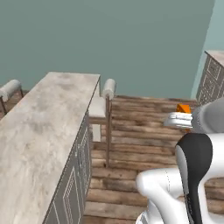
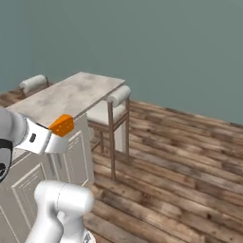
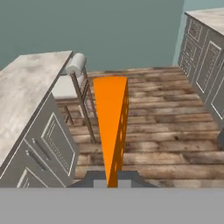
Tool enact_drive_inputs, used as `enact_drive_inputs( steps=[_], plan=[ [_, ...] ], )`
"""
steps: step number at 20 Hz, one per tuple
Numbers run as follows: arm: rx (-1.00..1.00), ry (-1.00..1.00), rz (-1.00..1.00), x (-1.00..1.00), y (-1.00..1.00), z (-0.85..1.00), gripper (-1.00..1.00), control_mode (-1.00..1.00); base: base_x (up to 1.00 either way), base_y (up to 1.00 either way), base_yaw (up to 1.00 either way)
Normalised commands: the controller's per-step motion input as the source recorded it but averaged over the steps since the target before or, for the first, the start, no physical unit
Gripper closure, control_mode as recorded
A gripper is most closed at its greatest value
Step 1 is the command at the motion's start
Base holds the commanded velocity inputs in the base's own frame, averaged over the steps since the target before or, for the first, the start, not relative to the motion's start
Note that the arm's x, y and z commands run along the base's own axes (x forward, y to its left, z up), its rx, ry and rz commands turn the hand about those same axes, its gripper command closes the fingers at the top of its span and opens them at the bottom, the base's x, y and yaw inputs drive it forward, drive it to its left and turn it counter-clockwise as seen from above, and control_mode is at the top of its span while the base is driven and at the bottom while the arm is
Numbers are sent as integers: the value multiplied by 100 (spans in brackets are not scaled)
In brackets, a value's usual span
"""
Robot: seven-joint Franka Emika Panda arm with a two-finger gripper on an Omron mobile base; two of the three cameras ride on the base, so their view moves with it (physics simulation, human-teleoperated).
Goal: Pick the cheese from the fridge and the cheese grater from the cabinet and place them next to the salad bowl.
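Observation:
The cheese (image 3: 110,127), a bright orange wedge, stands between my fingers and reaches up the middle of the hand view. It also shows as a small orange block (image 1: 183,108) at the tip of my white hand in the left base view, and as an orange wedge (image 2: 62,125) at my hand's end in the right base view. My gripper (image 3: 112,183) is shut on it and hangs in the air above the wooden floor, beside the island counter (image 1: 39,122). The fridge, cabinet, grater and salad bowl are out of view.
A long marble-topped island (image 2: 71,97) with grey panelled doors runs along the left. Stools (image 1: 105,103) with padded backs stand at its far end. Grey drawered units (image 3: 205,57) line the right side. A teal wall closes the back; wood floor (image 2: 180,156) lies open between.

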Motion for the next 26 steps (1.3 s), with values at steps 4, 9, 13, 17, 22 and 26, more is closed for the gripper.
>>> enact_drive_inputs(
  steps=[4,9,13,17,22,26],
  plan=[
    [0,0,0,0,0,0,100,100,0,-29,62],
    [0,0,0,0,0,0,100,100,-4,-12,62],
    [0,0,0,0,0,0,100,100,-26,7,60],
    [0,0,0,0,0,0,100,100,-22,10,61],
    [0,0,0,0,0,0,100,100,-13,19,62],
    [0,0,0,0,0,0,100,100,0,35,62]
  ],
)
